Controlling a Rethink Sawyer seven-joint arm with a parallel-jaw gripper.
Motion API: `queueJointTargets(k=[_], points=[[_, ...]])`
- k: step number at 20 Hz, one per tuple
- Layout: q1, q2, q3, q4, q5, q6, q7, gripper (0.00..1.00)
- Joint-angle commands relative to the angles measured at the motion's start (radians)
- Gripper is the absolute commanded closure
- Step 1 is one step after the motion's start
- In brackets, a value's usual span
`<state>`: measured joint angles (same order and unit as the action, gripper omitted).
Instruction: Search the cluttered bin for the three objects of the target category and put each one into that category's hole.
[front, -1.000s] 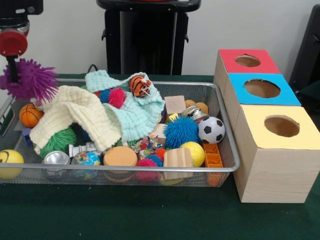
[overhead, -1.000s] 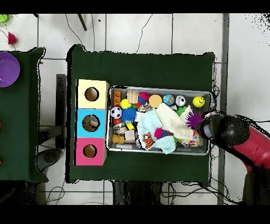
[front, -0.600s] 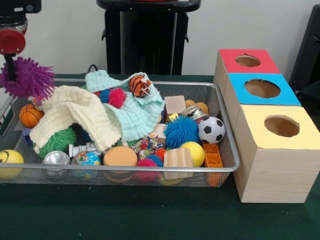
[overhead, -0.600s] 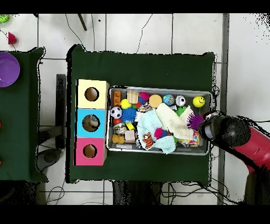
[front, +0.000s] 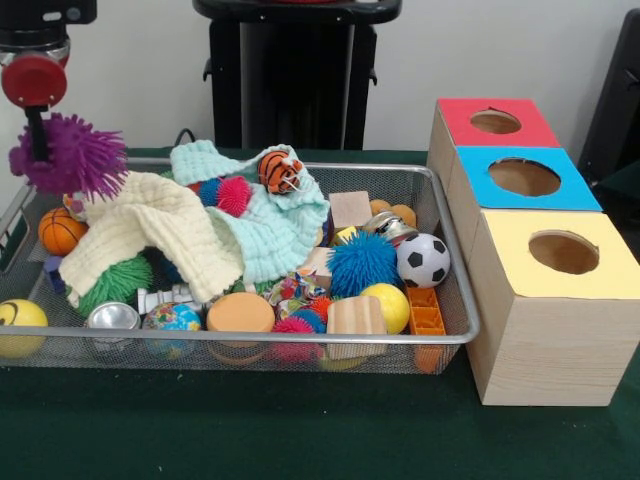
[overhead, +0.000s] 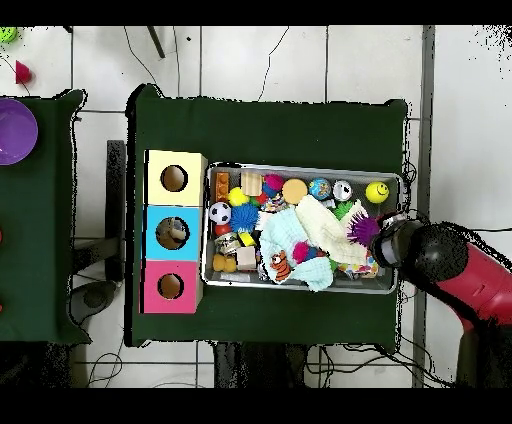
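Observation:
A purple spiky ball (front: 72, 155) hangs above the left end of the wire bin (front: 250, 338), with my gripper (front: 45, 148) shut on it. In the overhead view the same purple ball (overhead: 362, 229) sits just inside the bin's right end, under the gripper (overhead: 374, 236). Three box tops with round holes stand beside the bin: red (front: 497, 122), blue (front: 524, 178) and yellow (front: 563, 252). More spiky balls lie in the bin: a blue one (front: 361, 262), a green one (front: 115, 283) and a pink one (front: 234, 194).
A cream cloth (front: 150, 235) and a mint cloth (front: 272, 225) cover part of the clutter. Also in the bin are a soccer ball (front: 423, 260), a basketball (front: 60, 230), a tiger ball (front: 279, 171), wooden blocks and a yellow smiley ball (front: 18, 322).
The gripper and the purple spiky ball have shifted a little toward the bin's middle, rightward in the front view. Nothing in the bin has moved.

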<state>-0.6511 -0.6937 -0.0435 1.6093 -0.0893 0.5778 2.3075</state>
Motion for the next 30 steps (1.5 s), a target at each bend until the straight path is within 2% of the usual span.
queueJointTargets(k=[1,8,15,19,24,25,30], points=[[0.015,0.026,0.112,0.122,0.05,-0.119,0.094,1.0],[0.023,0.082,0.13,0.125,0.077,-0.207,0.117,1.0],[0.058,0.102,0.124,0.135,0.119,-0.256,0.153,1.0],[0.044,0.148,0.134,0.092,0.112,-0.282,0.105,1.0],[-0.003,0.177,0.168,0.049,0.048,-0.305,-0.004,1.0],[-0.009,0.182,0.172,0.037,0.032,-0.31,-0.02,0.0],[0.002,0.184,0.149,0.015,0.012,-0.289,-0.035,0.0]])
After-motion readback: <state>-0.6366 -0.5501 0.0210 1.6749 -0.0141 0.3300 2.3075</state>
